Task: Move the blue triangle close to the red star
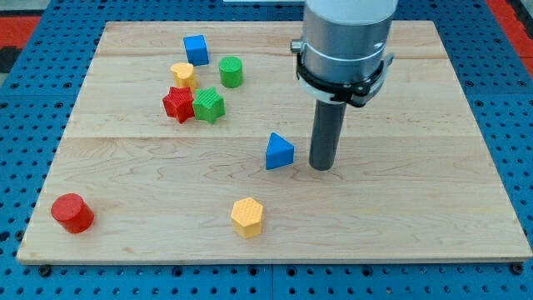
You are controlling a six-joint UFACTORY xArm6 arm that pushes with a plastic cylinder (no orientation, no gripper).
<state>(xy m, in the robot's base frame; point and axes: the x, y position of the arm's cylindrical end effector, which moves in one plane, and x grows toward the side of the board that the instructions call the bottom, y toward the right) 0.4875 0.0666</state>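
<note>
The blue triangle (279,152) lies near the middle of the wooden board (400,217). The red star (177,103) lies up and to the left of it, touching a green star (208,105) on its right and a yellow block (182,76) just above. My tip (321,167) rests on the board just to the right of the blue triangle, a small gap apart. The arm's grey body hangs above it at the view's top.
A blue cube (196,49) and a green cylinder (231,72) lie above the star cluster. A yellow hexagon (247,217) lies below the triangle. A red cylinder (72,212) sits at the bottom left corner.
</note>
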